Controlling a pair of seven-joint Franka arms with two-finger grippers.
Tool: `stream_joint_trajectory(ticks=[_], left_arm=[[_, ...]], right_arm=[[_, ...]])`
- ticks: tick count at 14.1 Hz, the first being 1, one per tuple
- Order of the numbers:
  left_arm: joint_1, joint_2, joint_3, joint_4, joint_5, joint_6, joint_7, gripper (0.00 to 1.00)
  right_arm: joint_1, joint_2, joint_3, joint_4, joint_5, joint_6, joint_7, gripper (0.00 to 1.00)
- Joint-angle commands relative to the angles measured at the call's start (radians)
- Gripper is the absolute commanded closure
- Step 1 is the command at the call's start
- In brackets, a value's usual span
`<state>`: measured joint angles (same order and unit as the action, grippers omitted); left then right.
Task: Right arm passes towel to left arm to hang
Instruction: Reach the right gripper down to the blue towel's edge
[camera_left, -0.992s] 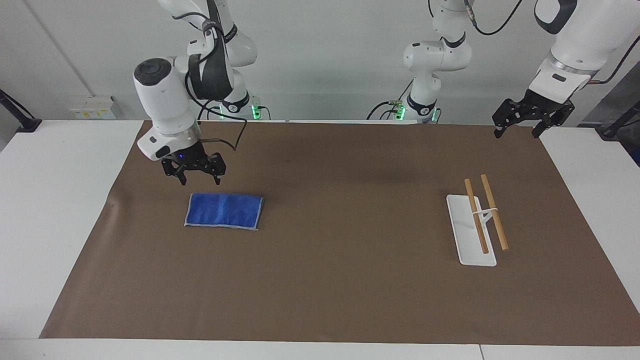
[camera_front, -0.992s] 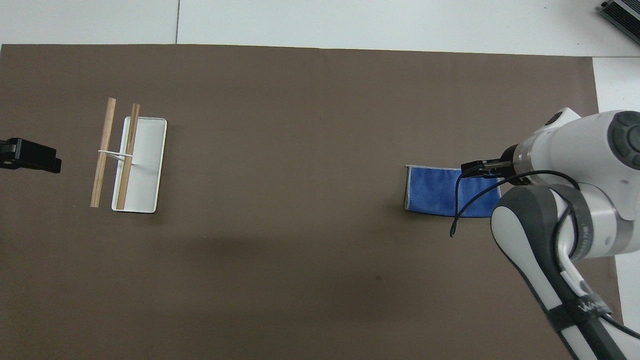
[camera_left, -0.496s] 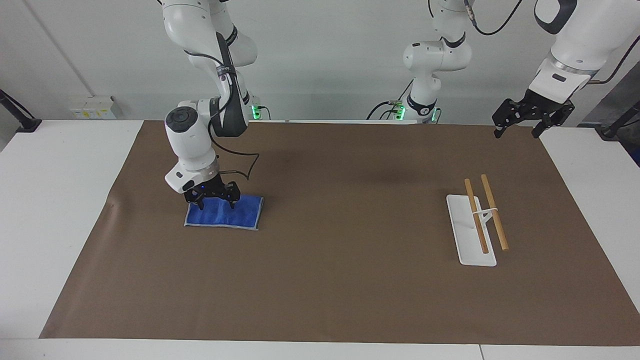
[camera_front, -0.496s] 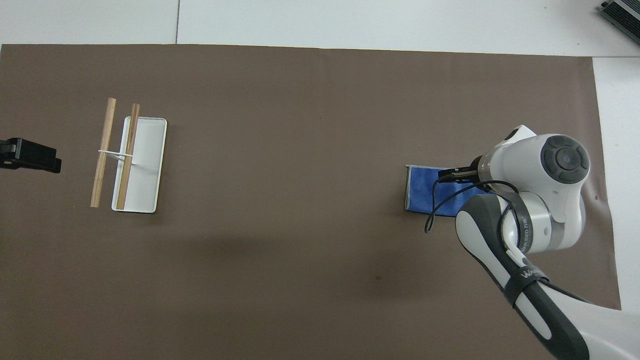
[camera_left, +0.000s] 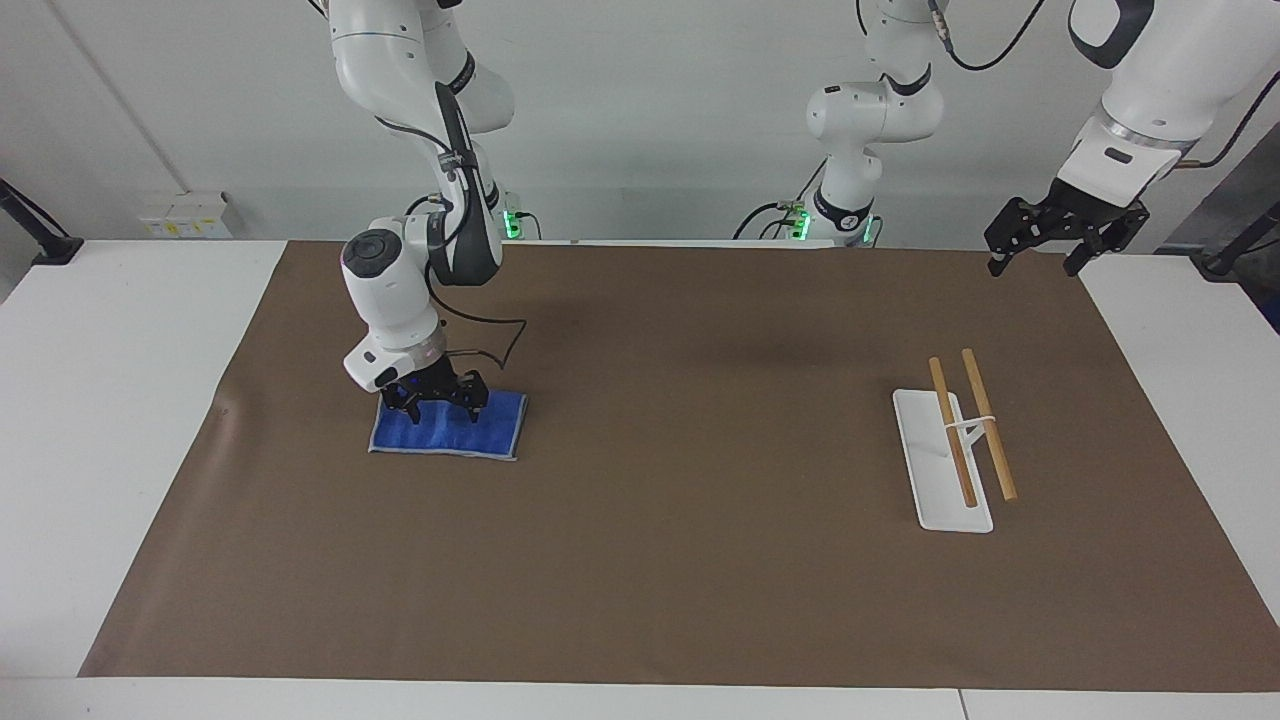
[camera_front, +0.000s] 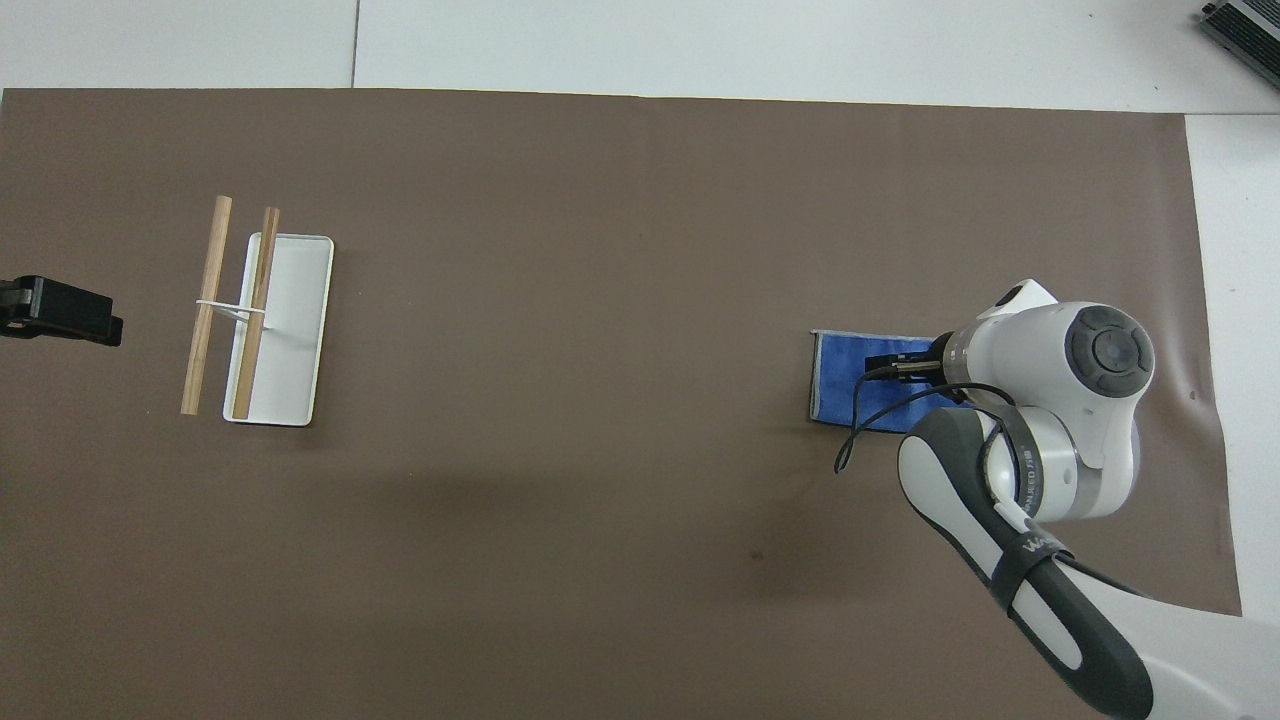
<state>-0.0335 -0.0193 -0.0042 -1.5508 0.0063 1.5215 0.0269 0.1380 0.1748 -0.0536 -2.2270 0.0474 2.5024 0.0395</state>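
Note:
The blue towel (camera_left: 450, 428) (camera_front: 850, 385) lies flat on the brown mat toward the right arm's end of the table. My right gripper (camera_left: 437, 408) (camera_front: 893, 367) is down over the towel's middle, fingers spread open over the cloth. In the overhead view the right arm's wrist hides about half of the towel. My left gripper (camera_left: 1045, 262) (camera_front: 62, 312) waits open, raised over the mat's corner near the left arm's base.
A white rack base (camera_left: 925, 470) (camera_front: 295, 330) carrying two wooden rails (camera_left: 990, 425) (camera_front: 205, 305) stands toward the left arm's end. A brown mat (camera_left: 680, 560) covers the table. A black cable (camera_front: 860, 430) loops from the right wrist.
The right arm has come down from above the mat near the towel onto the towel's middle. Its gripper stays open. The left arm has not moved.

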Motion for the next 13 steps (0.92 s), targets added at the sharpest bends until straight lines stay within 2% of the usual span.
stream_joint_trajectory(ticks=[1, 11, 12, 13], left_arm=[[0.006, -0.028, 0.001, -0.031, -0.014, 0.003, 0.002, 0.0], [0.006, -0.028, 0.001, -0.031, -0.014, 0.003, 0.002, 0.0], [0.006, -0.028, 0.001, -0.031, -0.014, 0.003, 0.002, 0.0], [0.006, -0.028, 0.001, -0.032, -0.014, 0.003, 0.002, 0.0]], right_arm=[[-0.006, 0.005, 0.001, -0.028, 0.022, 0.061, -0.043, 0.0], [-0.006, 0.017, 0.001, -0.057, 0.025, 0.115, -0.047, 0.0], [-0.006, 0.017, 0.003, -0.057, 0.025, 0.113, -0.049, 0.03], [-0.006, 0.017, 0.001, -0.057, 0.025, 0.113, -0.05, 0.12]])
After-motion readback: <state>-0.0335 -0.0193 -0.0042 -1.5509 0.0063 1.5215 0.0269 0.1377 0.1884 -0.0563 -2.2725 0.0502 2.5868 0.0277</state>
